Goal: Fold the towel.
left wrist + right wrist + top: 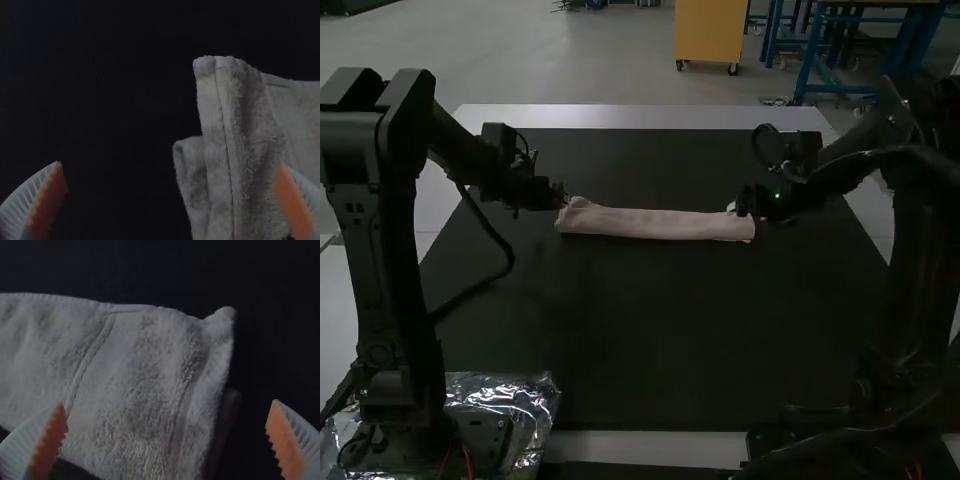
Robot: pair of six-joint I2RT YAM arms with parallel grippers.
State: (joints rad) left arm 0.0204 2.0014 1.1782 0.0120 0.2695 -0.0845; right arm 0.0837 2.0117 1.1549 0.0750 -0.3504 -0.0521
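The pale pink towel (655,223) lies as a long narrow folded strip across the dark mat. At its left end is my left gripper (561,196); at its right end is my right gripper (744,208). In the left wrist view the towel's layered end (225,150) lies partly between the widely parted fingers of the left gripper (172,192). Seen from the right wrist, the other layered end (150,385) lies between the open fingers of the right gripper (167,432). The layers at both ends are slightly offset.
The black mat (650,330) covers most of the white table (640,117). Crinkled silvery plastic (530,400) lies around the left arm's base at the near left. A dark cable hangs beside the left arm.
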